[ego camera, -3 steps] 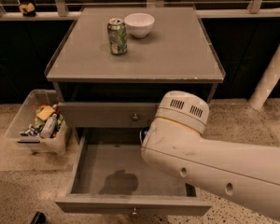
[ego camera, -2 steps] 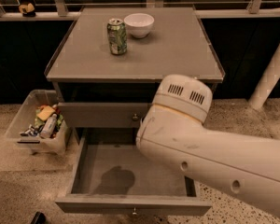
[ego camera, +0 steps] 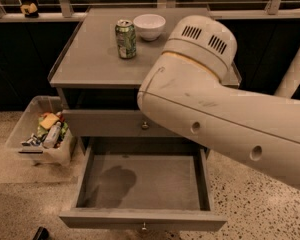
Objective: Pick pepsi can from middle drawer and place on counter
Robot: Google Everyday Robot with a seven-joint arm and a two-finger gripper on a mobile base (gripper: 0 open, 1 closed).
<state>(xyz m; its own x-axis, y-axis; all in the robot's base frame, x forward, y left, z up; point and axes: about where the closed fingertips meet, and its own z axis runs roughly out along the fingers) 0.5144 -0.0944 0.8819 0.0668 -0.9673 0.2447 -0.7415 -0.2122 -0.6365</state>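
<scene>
The arm (ego camera: 205, 114) has lifted since the earlier frame. Its round vented end, which sat in front of the closed drawer front (ego camera: 105, 123), is now up over the right front corner of the surface (ego camera: 90, 64). The thick white body slants down from there and runs out of the right edge.

The claw does not show, so whether it is clenched or released cannot be told.

A green can (ego camera: 125, 38) stands upright on the surface, with a white bowl (ego camera: 149, 26) just beside it. Below, the open drawer (ego camera: 140, 218) is pulled out, and its visible floor shows only a dark shadow. A clear bin (ego camera: 20, 134) of odds and ends sits on the floor to the left.

The arm covers the right side of the surface and the drawer's rear right corner. The pepsi can cannot be made out anywhere.
</scene>
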